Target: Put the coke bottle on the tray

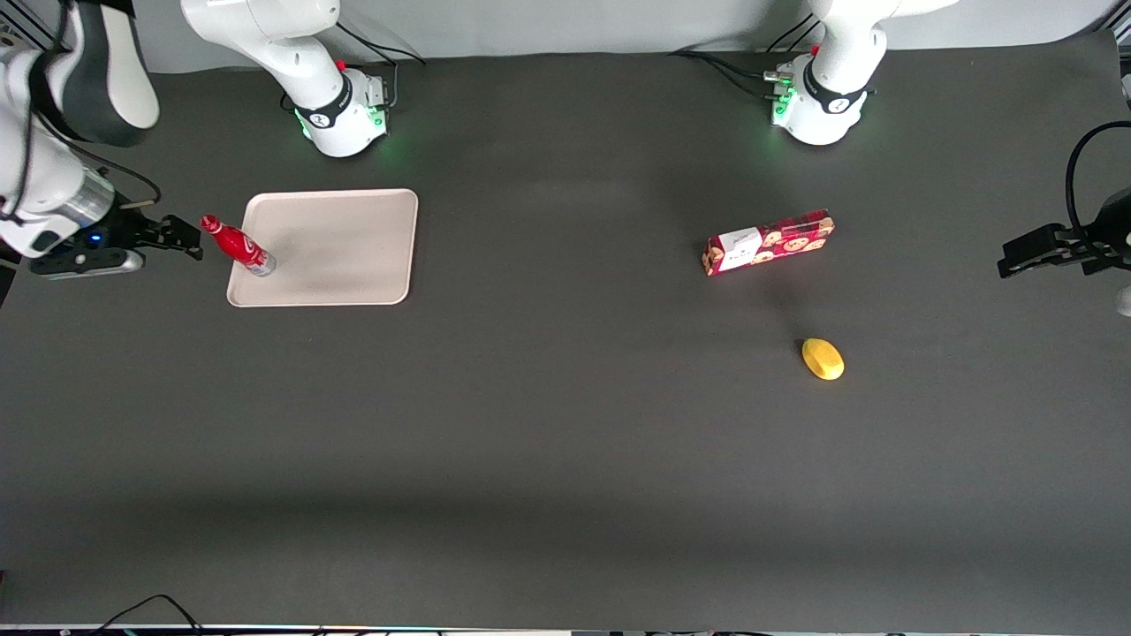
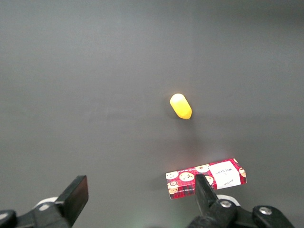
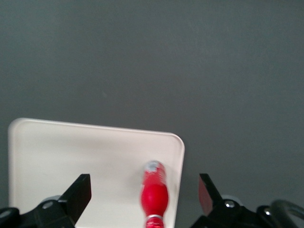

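Observation:
The coke bottle point(image 1: 239, 246), slim and red with a clear base, has its base on the beige tray point(image 1: 345, 252), close to the rim at the working arm's end. Its red cap points toward my right gripper point(image 1: 187, 240), which hangs open just off that tray edge, beside the cap. In the right wrist view the coke bottle point(image 3: 155, 192) shows between the two widely spread fingers of the gripper point(image 3: 144, 183), and neither finger touches it. The tray point(image 3: 71, 152) fills the area under and past the bottle.
A red cookie box point(image 1: 767, 242) lies toward the parked arm's end of the table. A yellow lemon-like object point(image 1: 823, 359) sits nearer the front camera than the box. Both arm bases point(image 1: 340, 110) stand at the back edge of the table.

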`<state>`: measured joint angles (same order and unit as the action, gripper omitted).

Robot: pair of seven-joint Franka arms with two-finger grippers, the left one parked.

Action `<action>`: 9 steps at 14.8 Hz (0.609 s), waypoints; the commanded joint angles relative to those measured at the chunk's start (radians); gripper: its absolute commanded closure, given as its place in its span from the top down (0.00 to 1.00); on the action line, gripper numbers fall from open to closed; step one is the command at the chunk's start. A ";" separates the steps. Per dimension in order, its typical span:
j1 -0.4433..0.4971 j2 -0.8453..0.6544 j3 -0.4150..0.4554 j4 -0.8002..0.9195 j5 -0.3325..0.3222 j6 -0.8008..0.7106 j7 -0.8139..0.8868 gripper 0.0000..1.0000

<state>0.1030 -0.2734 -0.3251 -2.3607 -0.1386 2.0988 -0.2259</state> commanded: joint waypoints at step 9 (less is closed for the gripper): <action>0.021 0.322 0.331 0.739 0.146 -0.312 0.473 1.00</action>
<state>0.1264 -0.0620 -0.0062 -1.7684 -0.0604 1.8223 0.1939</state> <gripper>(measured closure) 0.000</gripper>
